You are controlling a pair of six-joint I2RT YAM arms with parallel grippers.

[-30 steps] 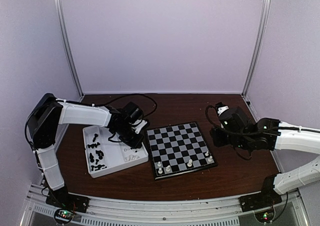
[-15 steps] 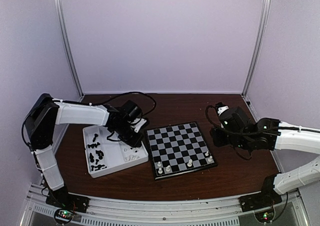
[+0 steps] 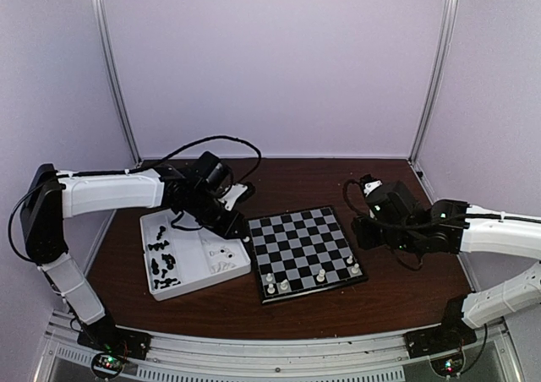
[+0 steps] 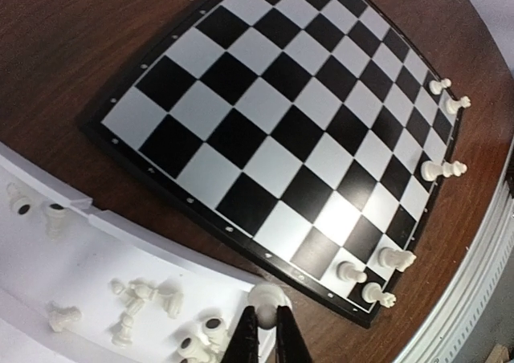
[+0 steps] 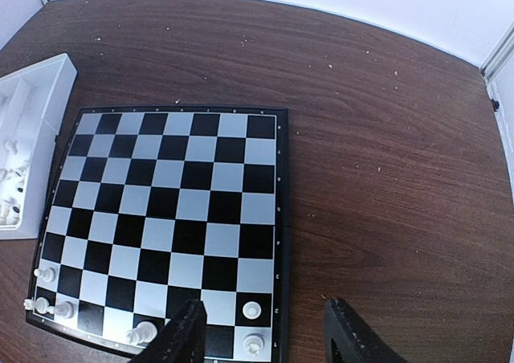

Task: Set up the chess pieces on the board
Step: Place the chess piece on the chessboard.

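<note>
Sparsely set board (image 3: 296,234), six cream pieces (image 3: 321,275) (upright) — cream piece (image 4: 263,293) in left pincer (image 4: 265,315)

A robotics lab test cell: blank lilac panels (image 3: 279,61) and aluminium posts (image 3: 114,69) enclose a dark wood counter (image 3: 279,179), with robot arms (image 3: 110,192) bolted to a metal rail (image 3: 270,352).

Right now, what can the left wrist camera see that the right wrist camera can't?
Only the left wrist view shows the left pincer, shut on a tiny cream-white plastic chess piece it has pinched at its tips. Only the right wrist view shows the right pincer, open and empty. Both show the small black-and-grey checked chessboard, the cream-white pieces standing along one side of it, the white plastic tray with loose cream-white pieces lying inside, and the dark brown wooden table.
</note>
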